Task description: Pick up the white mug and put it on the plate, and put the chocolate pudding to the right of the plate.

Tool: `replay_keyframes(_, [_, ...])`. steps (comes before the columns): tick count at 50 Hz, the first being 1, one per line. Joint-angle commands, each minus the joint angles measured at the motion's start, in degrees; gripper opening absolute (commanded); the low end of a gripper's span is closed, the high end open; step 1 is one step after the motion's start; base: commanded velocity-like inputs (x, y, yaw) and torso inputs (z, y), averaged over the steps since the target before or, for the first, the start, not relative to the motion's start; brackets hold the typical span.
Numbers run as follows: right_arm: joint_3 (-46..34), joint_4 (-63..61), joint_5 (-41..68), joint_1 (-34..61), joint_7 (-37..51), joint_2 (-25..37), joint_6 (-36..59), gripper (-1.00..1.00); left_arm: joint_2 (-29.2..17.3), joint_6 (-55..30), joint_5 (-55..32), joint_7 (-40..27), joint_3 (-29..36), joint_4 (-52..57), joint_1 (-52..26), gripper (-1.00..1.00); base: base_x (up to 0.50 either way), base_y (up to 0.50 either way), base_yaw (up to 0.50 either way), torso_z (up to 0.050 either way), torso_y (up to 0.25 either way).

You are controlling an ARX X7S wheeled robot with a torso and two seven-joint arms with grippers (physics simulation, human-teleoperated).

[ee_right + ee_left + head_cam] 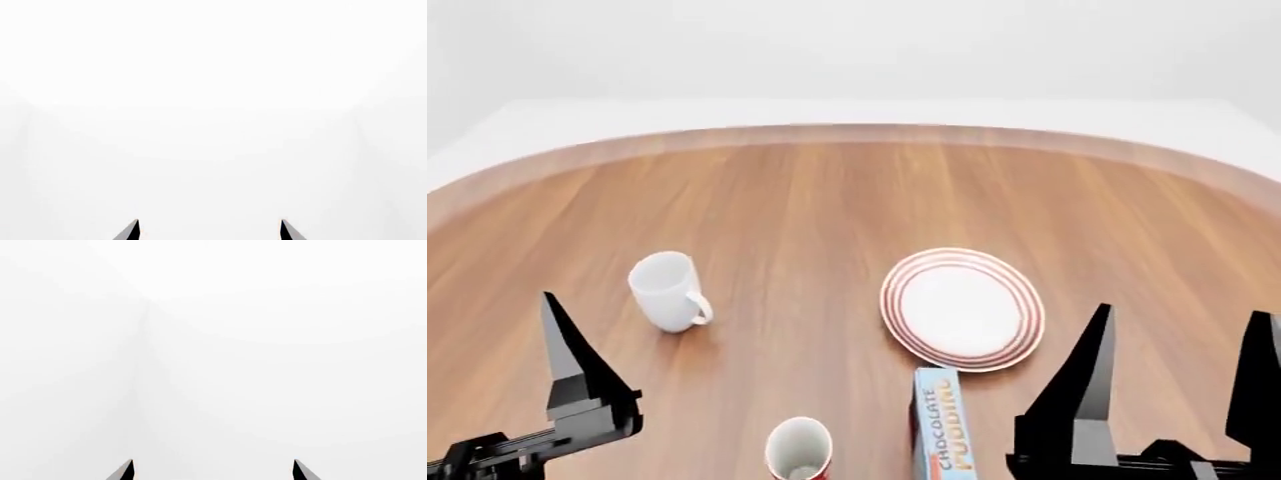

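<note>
White mug (665, 288): glossy ceramic, upright on table (827, 200), left of plate (964, 307), well apart. Handle faces near-right. Judged rigid, slippery, breakable, moderate weight; hold across rim wall or body, clear of handle.

Chocolate pudding (940, 425): carton just near side of plate. Judged light, crushable; pinch on broad faces.

Red cup (797, 450): left of carton.

Left tool (213, 471), right tool (1174, 375): fingers spread wide, empty, raised near front edge.
</note>
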Motion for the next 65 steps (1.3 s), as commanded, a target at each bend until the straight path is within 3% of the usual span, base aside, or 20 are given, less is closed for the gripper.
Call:
replay_keyframes(1, [1.15, -0.28, 1.01, 0.28, -0.67, -0.21, 1.47, 1.00, 0.65, 0.07, 0.21, 0.90, -1.34, 0.32, 0.11, 1.00, 0.50, 0.00, 0.00, 0.000, 0.000])
replay_keyframes(40, [-0.70, -0.99, 1.37, -0.37, 0.48, 1.15, 0.83, 1.00, -0.82, 1.09, -0.29, -0.46, -0.11, -0.15, 0.55, 1.00, 0.50, -0.07, 0.00, 0.000, 0.001])
replay_keyframes(50, [-1.05, -1.12, 0.66, -0.49, 0.89, 1.28, 0.62, 1.00, -1.41, -0.28, 1.57, -0.60, 0.93, 0.29, 0.55, 1.00, 0.00, 0.00, 0.00, 0.000, -0.014])
replay_keyframes(65, [-1.29, -0.82, 0.43, -0.42, 1.49, 1.68, 0.75, 1.00, -1.70, -1.03, 1.59, -1.54, 0.91, 0.17, 0.47, 1.00, 0.00, 0.00, 0.00, 0.000, -0.250])
